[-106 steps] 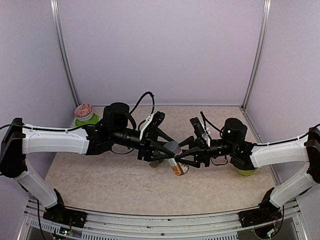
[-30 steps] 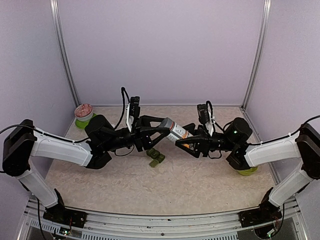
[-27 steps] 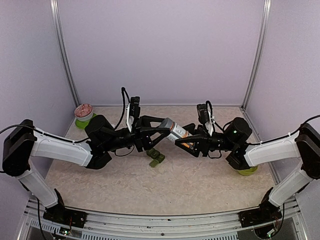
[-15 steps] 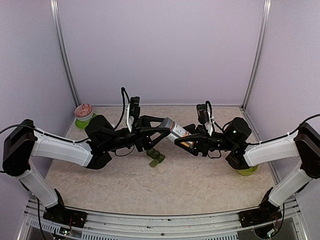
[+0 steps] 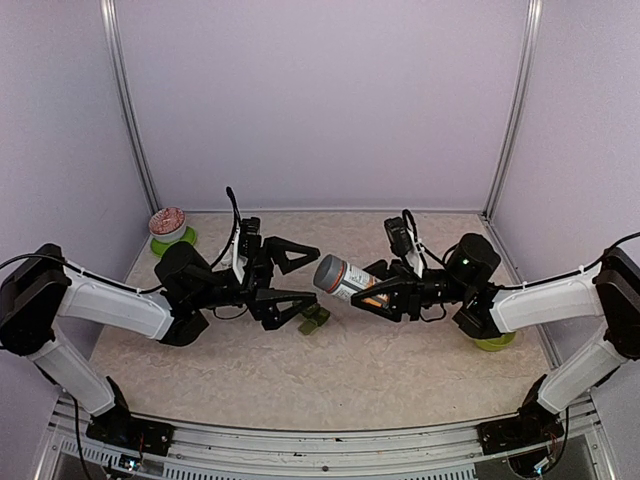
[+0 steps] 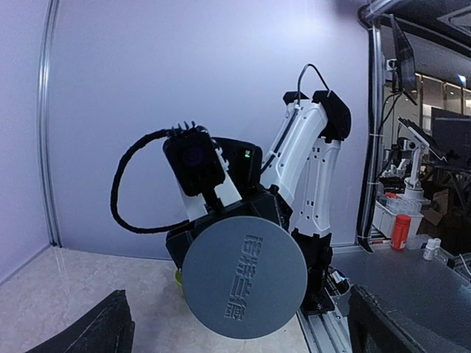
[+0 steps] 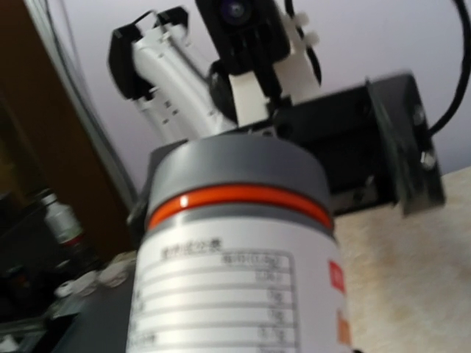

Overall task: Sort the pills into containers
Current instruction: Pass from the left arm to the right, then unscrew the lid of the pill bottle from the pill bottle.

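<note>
A white pill bottle [image 5: 345, 280] with a grey cap and an orange ring lies tilted in the air above the table's middle, cap toward the left. My right gripper [image 5: 376, 291] is shut on its body; the label fills the right wrist view, where the bottle [image 7: 235, 279] hides the fingers. My left gripper [image 5: 293, 278] stands open just left of the cap, touching nothing. In the left wrist view the cap's round face [image 6: 244, 276] sits between its spread fingers [image 6: 103, 332]. The dark green containers [image 5: 316, 319] lie on the table below, partly hidden by the left gripper.
A white bowl [image 5: 170, 240] heaped with reddish pieces that look like pills stands on a lime-green dish at the far left corner. Another lime-green object [image 5: 492, 344] shows under the right arm. Pale walls and metal posts close in the table.
My left gripper has opened, let go of the bottle's cap and drawn back to the left. The bottle stays in the right gripper, now a little higher.
</note>
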You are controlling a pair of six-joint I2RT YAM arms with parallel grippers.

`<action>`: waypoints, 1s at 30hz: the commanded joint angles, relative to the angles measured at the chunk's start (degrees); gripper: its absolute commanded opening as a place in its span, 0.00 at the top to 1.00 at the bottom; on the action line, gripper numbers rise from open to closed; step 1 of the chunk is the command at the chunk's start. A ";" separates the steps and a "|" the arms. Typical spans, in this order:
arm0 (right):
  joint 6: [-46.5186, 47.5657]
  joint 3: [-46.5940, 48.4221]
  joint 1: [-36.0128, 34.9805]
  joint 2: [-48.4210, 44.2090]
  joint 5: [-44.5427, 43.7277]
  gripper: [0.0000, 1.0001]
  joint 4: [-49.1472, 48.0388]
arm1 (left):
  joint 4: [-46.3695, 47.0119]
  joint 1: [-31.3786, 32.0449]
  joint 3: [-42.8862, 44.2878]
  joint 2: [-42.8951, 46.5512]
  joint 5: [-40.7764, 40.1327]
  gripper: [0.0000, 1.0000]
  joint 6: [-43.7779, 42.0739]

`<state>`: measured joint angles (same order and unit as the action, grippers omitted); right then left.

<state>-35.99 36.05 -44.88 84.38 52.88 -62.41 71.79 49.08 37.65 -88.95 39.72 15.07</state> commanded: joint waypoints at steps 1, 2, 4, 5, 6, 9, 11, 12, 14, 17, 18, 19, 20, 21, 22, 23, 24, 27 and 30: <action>-4.10 1.28 -0.84 -1.09 5.66 0.84 -1.27 | 6.14 -0.48 -1.52 2.19 8.54 0.01 -7.45; -4.97 1.25 -0.97 -0.94 6.04 0.84 -2.02 | 6.26 -0.41 -1.46 2.15 9.34 0.01 -8.34; -6.99 1.28 -1.11 -0.51 6.64 0.83 -3.86 | 5.50 -0.11 -0.88 1.99 10.89 0.01 -10.05; -7.82 1.64 -1.28 -0.23 7.24 0.83 -4.31 | 4.42 0.02 -0.44 1.99 11.20 0.01 -10.77; -8.42 1.93 -1.41 0.14 7.54 0.83 -4.58 | 3.16 0.19 -0.06 2.06 11.31 0.02 -11.80; -9.77 2.63 -1.91 1.31 8.46 0.83 -5.30 | -1.56 0.77 1.43 2.11 11.23 0.06 -14.60; -10.88 2.88 -2.08 2.10 8.73 0.82 -6.46 | -2.75 1.07 1.79 2.26 11.08 0.09 -15.56; -11.30 2.96 -2.15 2.53 8.73 0.82 -6.72 | -2.79 1.15 1.81 2.26 10.75 0.11 -15.59; -11.86 3.35 -2.30 3.30 8.82 0.82 -6.66 | -2.79 1.25 1.90 2.41 10.31 0.15 -15.59; -12.15 3.75 -2.42 4.18 9.15 0.82 -6.63 | -2.37 1.36 1.90 2.46 9.75 0.20 -15.28; -12.29 3.87 -2.44 4.41 9.12 0.82 -6.72 | -2.29 1.45 1.90 2.54 9.49 0.22 -15.21; -12.35 3.92 -2.48 4.58 9.16 0.82 -6.83 | -2.29 1.46 1.90 2.55 9.34 0.23 -15.23; -12.43 3.95 -2.48 4.77 9.07 0.82 -6.73 | -2.29 1.52 1.90 2.55 9.22 0.24 -15.29; -12.44 3.96 -2.44 4.81 9.07 0.82 -6.57 | -2.19 1.54 1.90 2.45 9.01 0.25 -15.38; -12.35 4.00 -2.47 5.00 9.01 0.82 -6.59 | -2.30 1.54 1.90 2.37 8.83 0.26 -15.34; -12.35 4.01 -2.45 5.08 8.99 0.82 -6.58 | -2.33 1.55 1.98 2.30 8.76 0.28 -15.35; -12.46 4.06 -2.49 5.22 8.95 0.82 -6.69 | -2.33 1.55 2.05 2.21 8.83 0.31 -15.34; -12.38 3.97 -2.49 5.20 9.01 0.82 -6.99 | -3.19 1.63 2.44 2.02 8.32 0.53 -14.97; -9.34 4.13 -2.42 4.20 8.52 0.82 -3.92 | -3.71 1.97 2.76 2.00 6.88 0.73 -13.46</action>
<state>-47.81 38.63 -46.76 89.14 62.13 -66.78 69.65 50.26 38.52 -87.64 48.64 0.40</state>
